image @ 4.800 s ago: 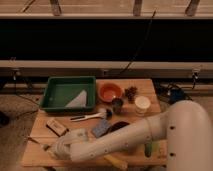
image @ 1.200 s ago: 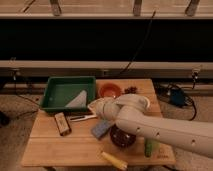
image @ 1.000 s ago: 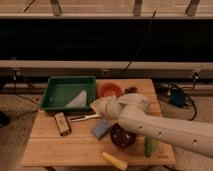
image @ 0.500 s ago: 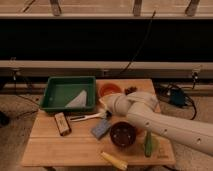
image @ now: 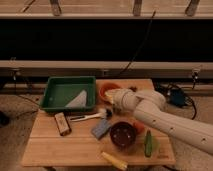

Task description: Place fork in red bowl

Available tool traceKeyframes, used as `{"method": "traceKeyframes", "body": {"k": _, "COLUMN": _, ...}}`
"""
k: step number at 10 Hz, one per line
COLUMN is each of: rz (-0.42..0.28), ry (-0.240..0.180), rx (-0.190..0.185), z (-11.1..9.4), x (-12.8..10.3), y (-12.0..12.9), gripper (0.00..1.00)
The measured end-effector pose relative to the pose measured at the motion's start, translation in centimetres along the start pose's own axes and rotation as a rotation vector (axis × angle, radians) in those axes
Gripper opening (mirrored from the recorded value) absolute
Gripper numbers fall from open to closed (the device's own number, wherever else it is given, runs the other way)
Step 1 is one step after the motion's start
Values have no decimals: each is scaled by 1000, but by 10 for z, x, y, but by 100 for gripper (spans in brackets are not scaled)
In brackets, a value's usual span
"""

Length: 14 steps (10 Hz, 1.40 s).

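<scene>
One wooden table (image: 50, 150) in my view, gripper (image: 113, 96) clenched, poised at red bowl's (image: 105, 89) near rim, fork hidden from me, dark bowl (image: 122, 134) nearer, green tray (image: 52, 95) left.

The arm (image: 170, 122) was clad in smooth off-white casing; its segments were thick, rounded and tubular, joined by a bulbous joint. The gripper (image: 111, 96), at the arm's far end above the red bowl (image: 106, 90), was closed.
</scene>
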Motion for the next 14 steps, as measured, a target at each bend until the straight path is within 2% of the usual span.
{"method": "traceKeyframes", "body": {"k": 4, "rz": 42, "ry": -96, "rx": -10, "z": -1, "x": -11, "y": -12, "gripper": 0}}
{"method": "traceKeyframes", "body": {"k": 9, "rz": 39, "ry": -177, "rx": -32, "z": 0, "x": -43, "y": -11, "gripper": 0}}
{"method": "traceKeyframes", "body": {"k": 13, "rz": 46, "ry": -218, "rx": -44, "z": 28, "x": -38, "y": -25, "gripper": 0}}
{"method": "traceKeyframes", "body": {"k": 14, "rz": 45, "ry": -224, "rx": -53, "z": 44, "x": -31, "y": -27, "gripper": 0}}
